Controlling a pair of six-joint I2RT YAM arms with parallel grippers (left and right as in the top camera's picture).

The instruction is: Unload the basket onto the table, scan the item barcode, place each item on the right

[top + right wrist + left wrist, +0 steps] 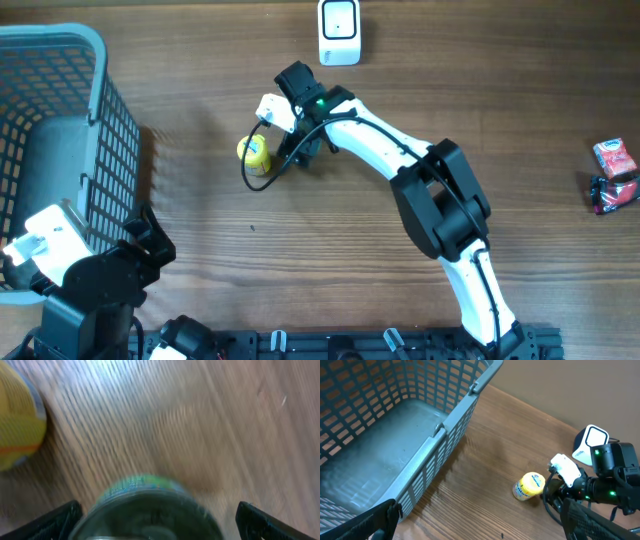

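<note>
A small yellow can (254,152) (530,486) (17,420) lies on the wooden table, left of centre. My right gripper (303,150) (162,521) hangs just to its right, pointing down and open. Between its fingers shows the blurred round top of a dark can with a green rim (150,510); the left finger is close to it and the right finger stands apart. The white barcode scanner (339,32) (590,442) stands at the table's far edge. My left gripper (150,240) (480,522) is open and empty beside the basket.
A blue-grey mesh basket (100,100) (445,430) fills the left side. A red packet (612,158) and a dark item (612,193) lie at the far right. A black cable (255,182) loops beside the yellow can.
</note>
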